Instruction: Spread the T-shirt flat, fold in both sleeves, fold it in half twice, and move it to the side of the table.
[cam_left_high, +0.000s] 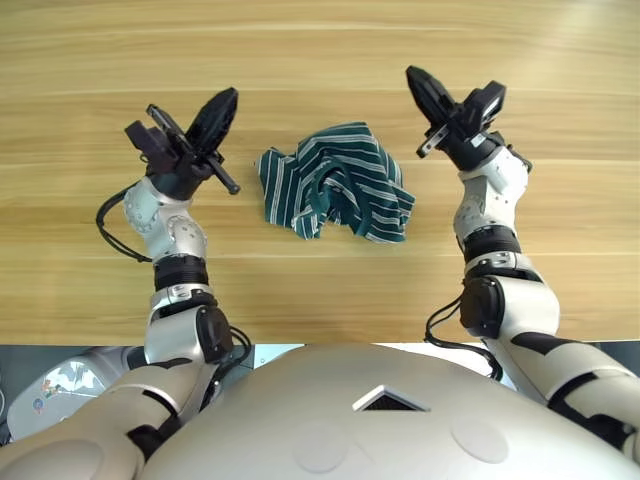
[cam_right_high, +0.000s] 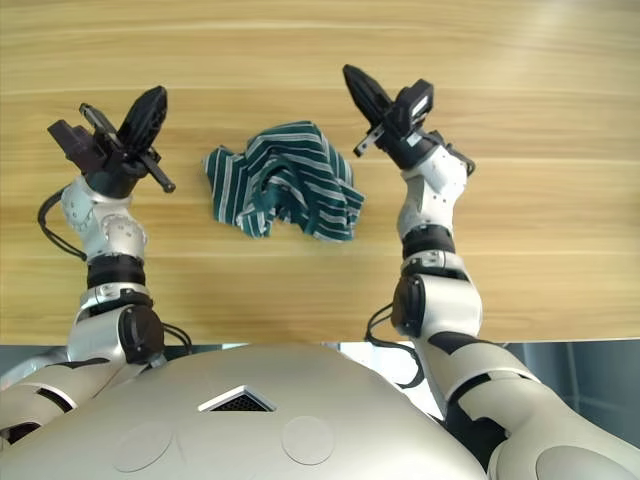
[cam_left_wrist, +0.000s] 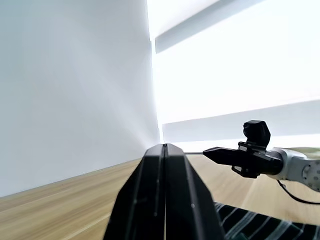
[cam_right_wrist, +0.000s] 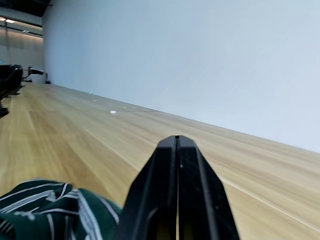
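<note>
Left hand (cam_left_high: 228, 98) and right hand (cam_left_high: 416, 77), apparently closed and empty, either side of crumpled T-shirt (cam_left_high: 340, 185).

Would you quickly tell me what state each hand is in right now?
Left hand: closed, holding nothing.
Right hand: closed, holding nothing.

You can't tell sleeves, collar or hem apart on the T-shirt (cam_left_high: 335, 183): it's bunched up, and its own folds hide most of the fabric plus the patch of table (cam_left_high: 320, 40) beneath. Both wrist views crop it at the frame edge, leaving a striped corner in each. The table runs past the head views' left, right and far edges, so its ends are cut off.
</note>
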